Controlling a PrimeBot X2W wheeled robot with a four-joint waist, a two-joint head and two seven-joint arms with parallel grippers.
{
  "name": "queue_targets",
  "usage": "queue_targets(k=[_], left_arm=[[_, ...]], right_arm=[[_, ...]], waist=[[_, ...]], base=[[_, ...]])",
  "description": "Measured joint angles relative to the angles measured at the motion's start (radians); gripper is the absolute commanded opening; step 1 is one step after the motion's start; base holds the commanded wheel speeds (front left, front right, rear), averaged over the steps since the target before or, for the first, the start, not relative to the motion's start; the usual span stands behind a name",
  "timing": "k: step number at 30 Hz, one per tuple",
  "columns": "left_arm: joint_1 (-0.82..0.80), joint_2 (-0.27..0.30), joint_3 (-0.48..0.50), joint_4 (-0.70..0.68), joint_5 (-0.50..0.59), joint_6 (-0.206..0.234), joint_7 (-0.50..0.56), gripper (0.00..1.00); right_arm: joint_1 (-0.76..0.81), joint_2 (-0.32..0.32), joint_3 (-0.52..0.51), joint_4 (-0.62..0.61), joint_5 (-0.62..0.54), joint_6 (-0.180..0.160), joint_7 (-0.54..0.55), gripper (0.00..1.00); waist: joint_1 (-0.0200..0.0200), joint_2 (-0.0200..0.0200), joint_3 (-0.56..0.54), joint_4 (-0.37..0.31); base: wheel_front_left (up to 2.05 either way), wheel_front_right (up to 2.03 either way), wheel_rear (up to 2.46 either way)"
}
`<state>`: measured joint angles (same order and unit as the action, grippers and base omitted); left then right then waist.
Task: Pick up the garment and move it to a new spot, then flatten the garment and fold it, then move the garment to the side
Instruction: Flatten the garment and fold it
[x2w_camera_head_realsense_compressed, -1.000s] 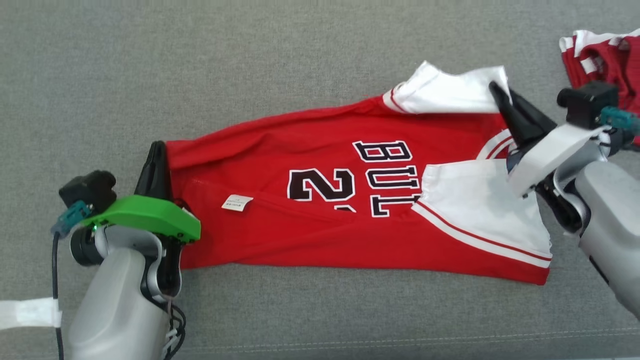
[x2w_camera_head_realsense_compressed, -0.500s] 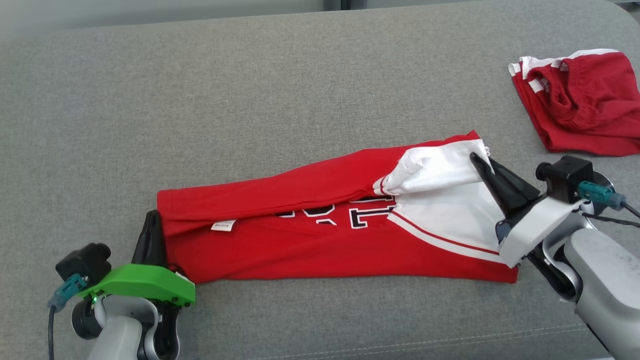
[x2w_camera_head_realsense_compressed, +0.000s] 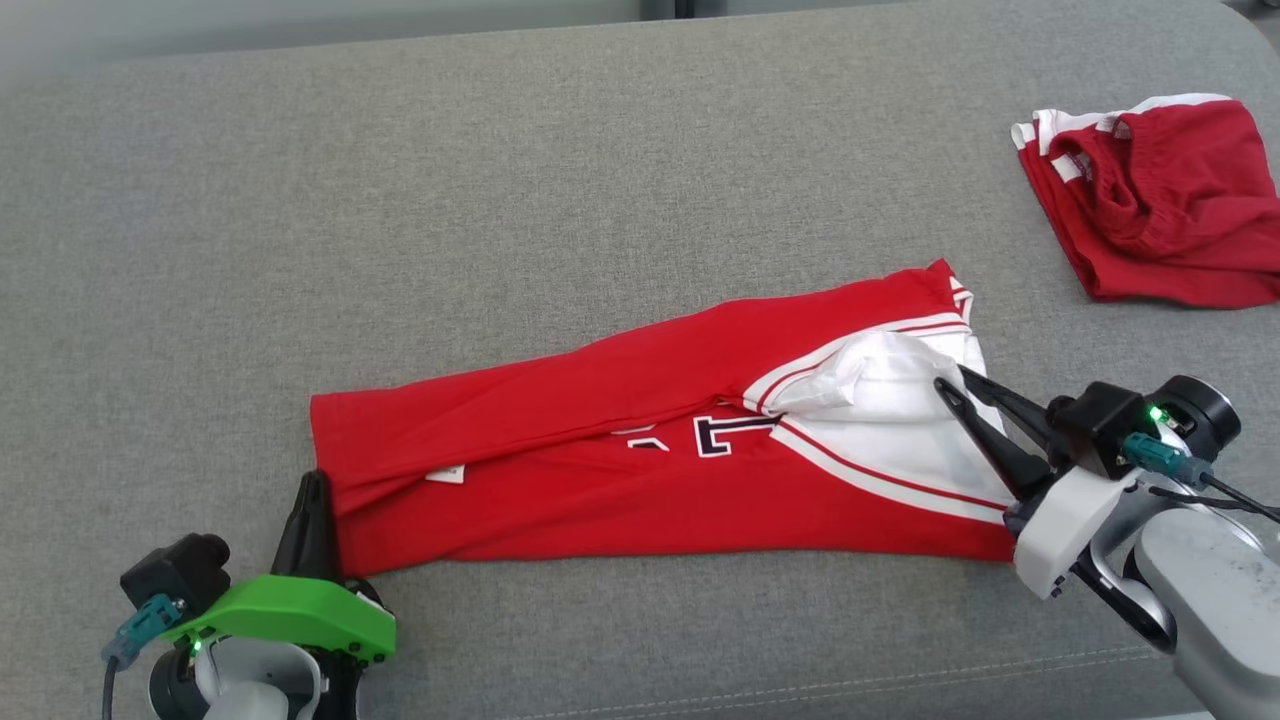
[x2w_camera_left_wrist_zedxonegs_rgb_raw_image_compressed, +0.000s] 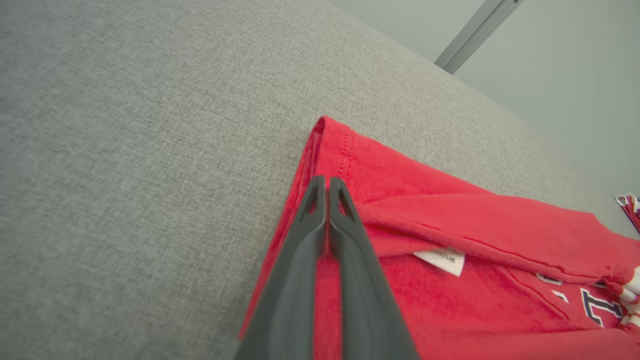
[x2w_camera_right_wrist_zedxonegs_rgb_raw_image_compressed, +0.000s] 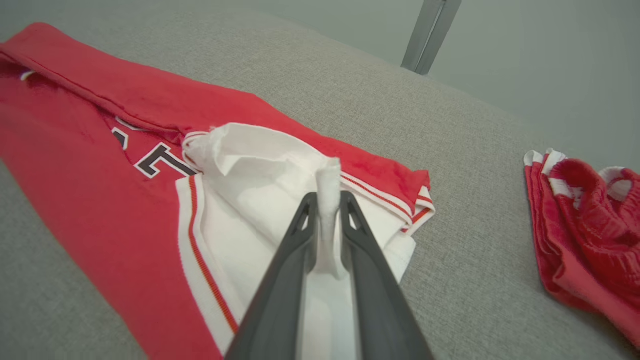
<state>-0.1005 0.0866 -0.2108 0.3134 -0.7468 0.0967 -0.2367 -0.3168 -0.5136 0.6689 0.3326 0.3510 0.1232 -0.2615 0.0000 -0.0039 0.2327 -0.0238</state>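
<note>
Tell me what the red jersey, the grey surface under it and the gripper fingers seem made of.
The red jersey: soft matte knit, perhaps cotton or polyester; it creases and shows a stitched hem. The grey surface: matte woven upholstery cloth, flecked weave and a seam visible. The fingers: dark matte moulded plastic, possibly rubbery; cut-outs near the tips.
</note>
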Motion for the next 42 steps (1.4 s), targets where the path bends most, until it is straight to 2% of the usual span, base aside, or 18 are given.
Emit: queue_targets(k=[1,2,3,4,5,11,14,19,23,26,29,30,42], left_arm=[[0.004,0.000,0.000,-0.002,0.000,0.000,0.001,0.24],[0.009,0.001,0.000,-0.003,0.000,0.000,0.008,0.57],[0.016,0.002,0.001,-0.006,0.000,0.000,0.007,1.00],[0.024,0.004,0.004,-0.007,0.000,0.000,0.007,1.00],[0.031,0.006,0.006,-0.010,0.000,0.000,0.007,1.00],[0.051,0.029,0.029,-0.055,0.000,0.005,0.006,1.00],[0.052,0.035,0.052,-0.089,0.002,0.009,0.002,1.00],[0.054,0.042,0.076,-0.158,0.018,0.009,-0.006,1.00],[0.054,0.047,0.072,-0.209,0.051,0.009,-0.012,1.00],[0.054,0.046,0.040,-0.241,0.087,0.009,-0.012,1.00],[0.053,0.033,0.019,-0.267,0.101,0.009,-0.012,1.00],[0.053,0.020,0.002,-0.280,0.106,0.009,-0.012,1.00],[0.053,-0.002,-0.045,-0.322,0.136,0.010,-0.012,1.00]], right_arm=[[0.001,-0.004,0.003,-0.004,-0.016,0.000,0.000,0.42],[0.003,-0.008,0.008,-0.004,-0.032,0.000,0.000,0.45],[0.005,-0.016,0.020,-0.006,-0.057,0.000,0.000,0.47],[0.010,-0.021,0.029,-0.008,-0.075,0.000,0.000,0.66],[0.019,-0.022,0.034,-0.007,-0.082,0.000,0.000,0.73],[0.096,-0.056,0.064,0.008,-0.127,0.000,0.000,1.00],[0.124,-0.076,0.034,0.017,-0.121,-0.004,0.000,1.00],[0.137,-0.080,-0.059,0.002,-0.067,-0.032,0.000,1.00],[0.139,-0.025,-0.164,-0.014,0.064,-0.040,0.003,1.00],[0.147,0.036,-0.225,0.009,0.213,-0.027,0.003,1.00],[0.163,0.071,-0.231,0.067,0.325,-0.013,0.013,1.00],[0.161,0.083,-0.222,0.078,0.367,-0.009,0.058,1.00],[0.014,0.103,-0.233,0.139,0.553,0.000,0.272,1.00]], waist=[[0.0000,0.0000,0.000,-0.001],[0.0000,0.0000,-0.001,-0.001],[0.0000,0.0000,-0.002,-0.002],[0.0000,0.0000,-0.003,-0.004],[0.0000,0.0000,-0.005,-0.006],[0.0000,0.0000,-0.021,-0.020],[0.0000,0.0000,-0.031,-0.027],[0.0000,0.0000,-0.050,-0.044],[0.0000,0.0000,-0.063,-0.063],[0.0000,0.0000,-0.072,-0.074],[0.0000,0.0000,-0.076,-0.078],[0.0000,0.0000,-0.074,-0.076],[0.0000,0.0000,-0.037,-0.018]], base=[[0.00,0.00,0.00],[0.00,0.00,0.00],[0.00,0.00,0.00],[0.00,0.00,0.00],[0.00,0.00,0.00],[0.00,0.00,0.00],[0.00,0.00,0.00],[0.00,0.00,0.00],[0.00,0.00,0.00],[0.00,0.00,0.00],[0.00,0.00,0.00],[0.00,0.00,0.00],[0.00,0.00,0.00]])
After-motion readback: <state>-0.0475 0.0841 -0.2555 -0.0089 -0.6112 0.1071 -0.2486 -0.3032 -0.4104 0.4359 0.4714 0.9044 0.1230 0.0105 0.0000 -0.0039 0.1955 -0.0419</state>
